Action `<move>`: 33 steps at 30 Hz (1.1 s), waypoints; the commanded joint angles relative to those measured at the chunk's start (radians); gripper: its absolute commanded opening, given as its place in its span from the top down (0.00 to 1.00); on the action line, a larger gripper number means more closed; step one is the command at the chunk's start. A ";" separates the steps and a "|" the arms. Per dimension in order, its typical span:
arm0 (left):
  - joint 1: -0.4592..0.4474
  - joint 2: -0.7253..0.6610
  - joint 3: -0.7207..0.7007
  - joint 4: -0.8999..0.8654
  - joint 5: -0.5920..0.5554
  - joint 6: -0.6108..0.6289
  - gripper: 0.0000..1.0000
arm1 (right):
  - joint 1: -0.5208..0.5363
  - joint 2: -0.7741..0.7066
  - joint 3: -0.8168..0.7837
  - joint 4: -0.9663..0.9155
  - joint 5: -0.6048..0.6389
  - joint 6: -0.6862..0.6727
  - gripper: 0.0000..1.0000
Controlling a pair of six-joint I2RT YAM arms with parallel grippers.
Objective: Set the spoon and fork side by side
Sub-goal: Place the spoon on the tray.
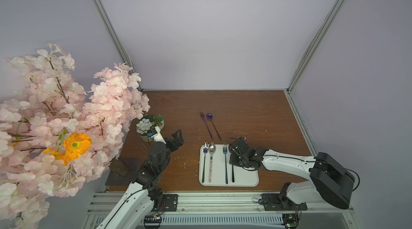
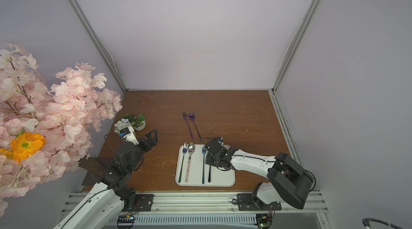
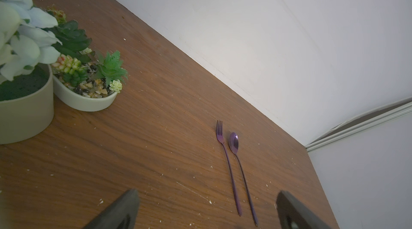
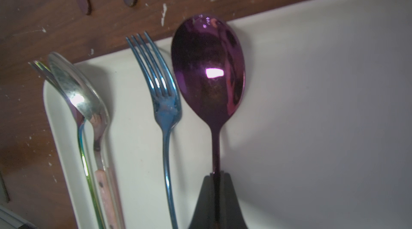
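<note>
**A:** Where is the spoon relative to the right gripper?

**B:** Pinched in it. The right gripper (image 4: 217, 177) has its jaws closed on the handle of the magenta spoon (image 4: 209, 67), not far behind the bowl. The bowl points away from the fingers, toward the far rim of the white tray (image 4: 323, 83).

**A:** And the fork?

**B:** The blue fork (image 4: 166, 109) lies on the tray just beside the spoon, on its left, parallel, with its tines pointing the same way (whether the spoon rests on the tray or hangs just above it, I cannot tell).

**A:** The other arm?

**B:** The left gripper (image 3: 207, 192) hovers over bare wood with its jaws wide apart, holding nothing, well apart from the tray.

**A:** What else is on the tray?

**B:** At its left end, a rainbow-tinted fork (image 1: 205, 149) and a silver spoon (image 1: 211, 147) with a pinkish handle lie close together.

**A:** And off the tray?

**B:** A purple fork (image 3: 219, 135) and a purple spoon (image 3: 234, 142) lie side by side on the wood beyond the tray, heads toward the back wall.

**A:** The room?

**B:** There is a brown wooden table (image 1: 256, 109) flecked with white crumbs and pale lilac walls (image 1: 211, 38) on three sides. Two pots of artificial plants (image 1: 151, 125) stand at the left. Pink blossom branches (image 1: 55, 109) with an orange flower (image 1: 77, 144) crowd the left of both top views.
</note>
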 commanded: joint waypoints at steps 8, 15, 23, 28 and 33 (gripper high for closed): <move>0.007 -0.002 -0.003 -0.008 0.006 0.000 0.01 | 0.013 0.006 -0.014 -0.038 0.033 0.010 0.90; 0.007 -0.002 -0.001 -0.011 0.004 -0.001 0.01 | 0.016 0.006 -0.013 -0.042 0.034 0.012 0.87; 0.007 0.002 -0.002 -0.007 0.004 -0.002 0.01 | 0.017 -0.012 -0.001 -0.073 0.053 0.011 0.85; 0.007 0.003 -0.002 -0.007 0.005 -0.002 0.01 | 0.018 -0.014 0.024 -0.116 0.072 -0.018 0.81; 0.007 0.005 -0.001 -0.005 0.003 -0.002 0.01 | 0.029 -0.027 0.097 -0.187 0.107 -0.078 0.72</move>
